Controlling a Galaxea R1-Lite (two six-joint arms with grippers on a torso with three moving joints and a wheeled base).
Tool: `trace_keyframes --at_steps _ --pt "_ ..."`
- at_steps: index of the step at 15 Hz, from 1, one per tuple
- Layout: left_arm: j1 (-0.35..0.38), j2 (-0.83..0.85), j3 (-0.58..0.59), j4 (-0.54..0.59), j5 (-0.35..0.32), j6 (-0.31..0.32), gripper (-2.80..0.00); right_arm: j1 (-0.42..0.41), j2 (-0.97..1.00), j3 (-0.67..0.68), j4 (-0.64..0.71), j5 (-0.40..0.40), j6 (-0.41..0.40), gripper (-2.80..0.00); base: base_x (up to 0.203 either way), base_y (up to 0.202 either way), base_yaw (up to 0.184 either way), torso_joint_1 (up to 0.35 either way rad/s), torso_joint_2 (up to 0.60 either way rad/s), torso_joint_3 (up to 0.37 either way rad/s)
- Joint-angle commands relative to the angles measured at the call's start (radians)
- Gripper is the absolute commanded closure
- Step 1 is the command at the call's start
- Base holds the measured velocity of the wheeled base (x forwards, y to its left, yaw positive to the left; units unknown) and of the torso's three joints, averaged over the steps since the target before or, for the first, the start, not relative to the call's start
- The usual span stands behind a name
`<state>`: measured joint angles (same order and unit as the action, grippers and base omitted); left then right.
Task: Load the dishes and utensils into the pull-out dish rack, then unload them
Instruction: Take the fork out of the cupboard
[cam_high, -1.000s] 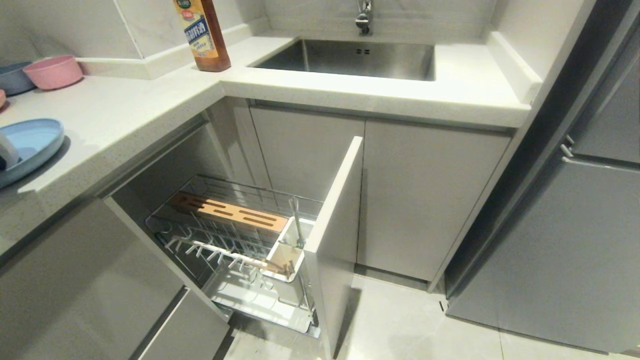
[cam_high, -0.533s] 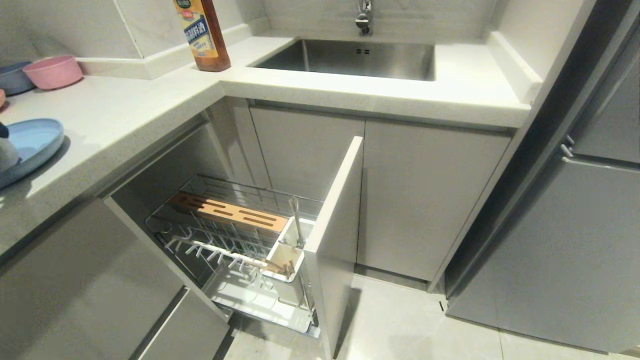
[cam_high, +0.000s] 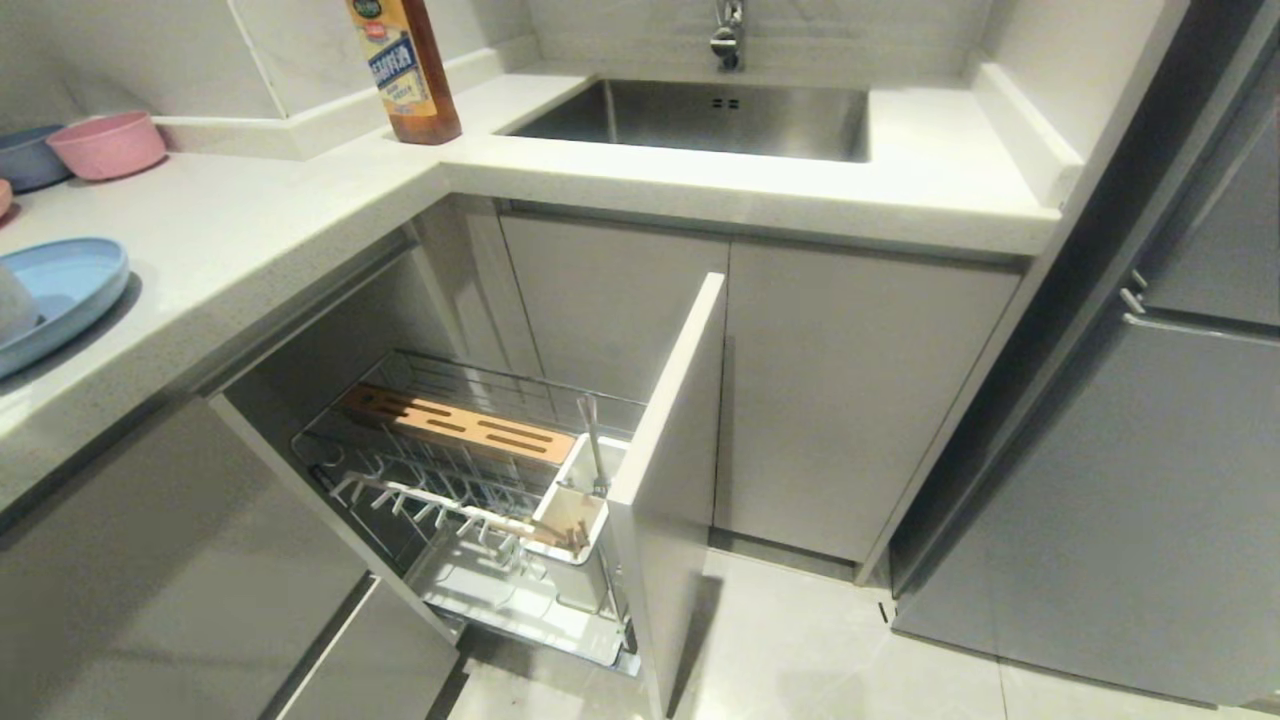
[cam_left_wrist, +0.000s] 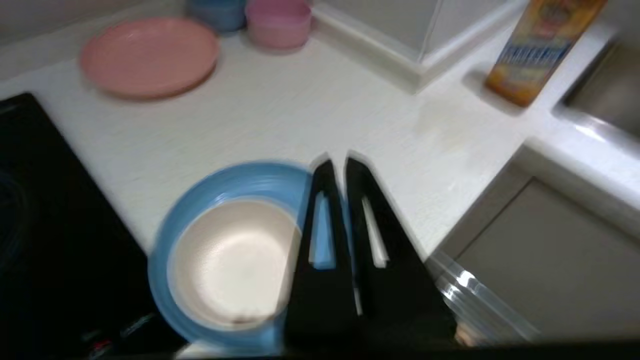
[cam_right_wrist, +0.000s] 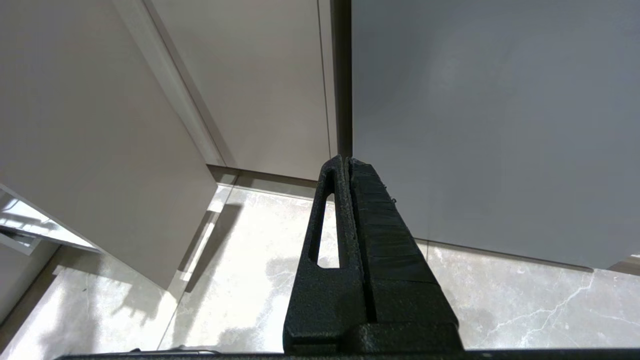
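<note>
Cream-white round bowl (cam_left_wrist: 232, 260) sits nested in the light-blue shallow plate (cam_left_wrist: 172, 235) on the white surface (cam_left_wrist: 280, 115), left claw (cam_left_wrist: 340, 167) clenched empty at their three o'clock, seemingly for stable stacking.

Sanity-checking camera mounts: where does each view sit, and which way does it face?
Head view: high up, looking down at the pull-out dish rack, sink and counter; no arm shows.
Left wrist view: behind the shut left gripper, above the cream bowl in the blue plate.
Right wrist view: behind the shut right gripper, facing floor and cabinet fronts.
Shared: head and left wrist views both show the blue plate and bottle.
</note>
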<state>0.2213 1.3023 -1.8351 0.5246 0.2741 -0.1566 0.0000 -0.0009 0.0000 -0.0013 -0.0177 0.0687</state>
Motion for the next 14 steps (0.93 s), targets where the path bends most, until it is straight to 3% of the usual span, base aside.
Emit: trace_keyframes --at_steps 1,4,8,14 --pt "-0.063 -0.07 0.075 -0.019 -0.003 -0.083 0.0 0.0 0.001 0.0 0.0 0.001 0.0 0.0 0.0 0.0 0.0 0.0 0.0 0.0" --pt "-0.221 -0.092 0.188 -0.1 -0.1 -0.136 0.0 0.0 0.001 0.0 0.0 0.001 0.0 0.0 0.0 0.0 0.0 0.0 0.0 0.0" --pt "-0.441 0.008 0.324 -0.111 -0.136 -0.143 0.0 0.0 0.001 0.0 0.0 0.001 0.0 0.0 0.0 0.0 0.0 0.0 0.0 0.0" --pt "-0.58 0.207 0.408 -0.092 -0.128 -0.177 0.0 0.0 0.001 0.0 0.0 -0.001 0.0 0.0 0.0 0.0 0.0 0.0 0.0 0.0"
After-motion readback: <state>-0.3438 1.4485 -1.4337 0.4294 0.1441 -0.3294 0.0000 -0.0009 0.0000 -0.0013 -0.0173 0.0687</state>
